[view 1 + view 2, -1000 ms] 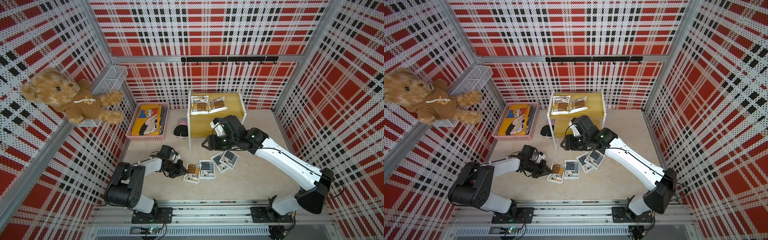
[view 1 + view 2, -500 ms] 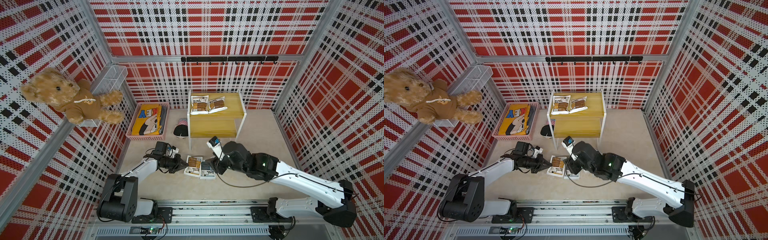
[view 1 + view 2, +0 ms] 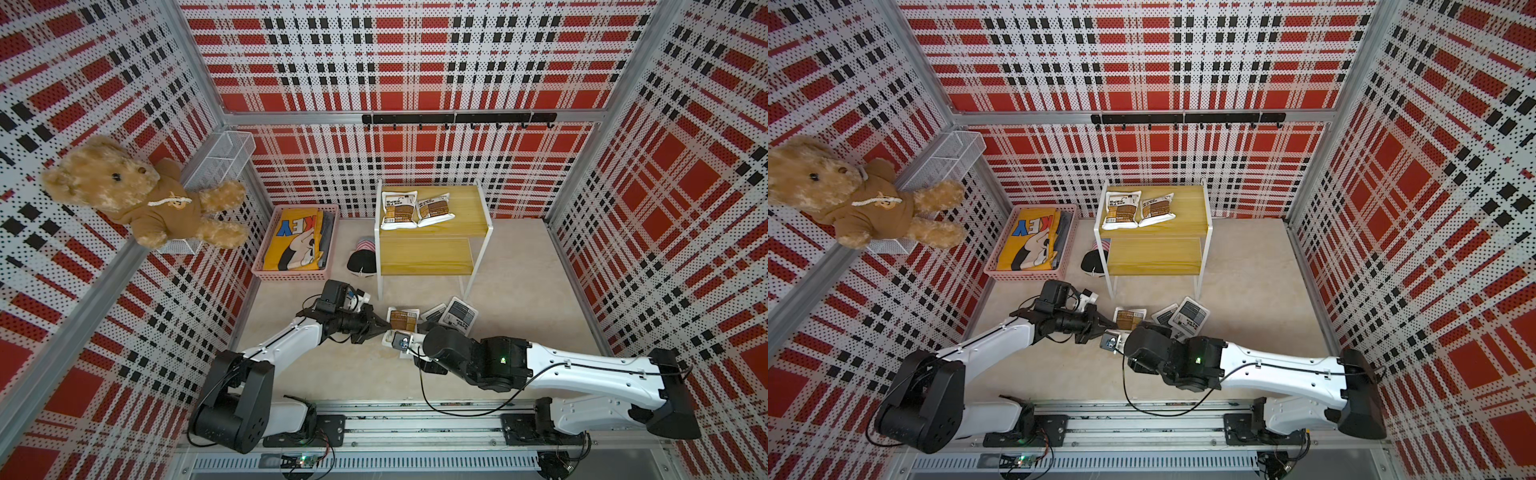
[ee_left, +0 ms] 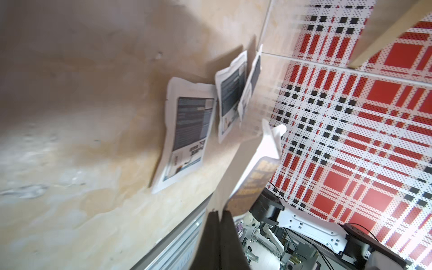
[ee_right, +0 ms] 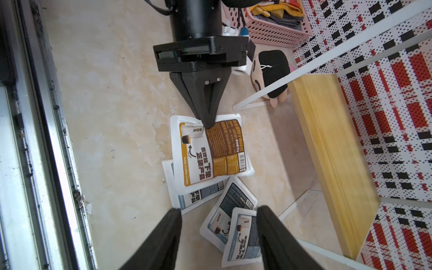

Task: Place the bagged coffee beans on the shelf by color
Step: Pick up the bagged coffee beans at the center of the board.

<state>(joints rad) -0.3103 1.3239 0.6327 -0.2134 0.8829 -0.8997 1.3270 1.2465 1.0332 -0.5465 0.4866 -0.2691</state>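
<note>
The left gripper [image 5: 208, 122] is pinched tight on the long edge of one brown-panelled pouch [image 5: 217, 152], which overlaps a grey-panelled pouch [image 5: 196, 195] on the floor [image 5: 112, 117] in front of the shelf [image 3: 428, 255]. The right gripper [image 5: 218, 231] stands half spread and empty above two more grey pouches [image 5: 236, 201] that overlap each other. In both top views the right arm [image 3: 582, 370] hides part of the three grey ones. Two brown pouches [image 3: 399, 210] lie at the left end of the shelf's top board [image 3: 467, 208].

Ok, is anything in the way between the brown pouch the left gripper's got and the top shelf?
Nothing blocks it outright. The brown pouch, pinched by the left gripper, must clear the shelf's lower board; the top board's right end is bare.
</note>
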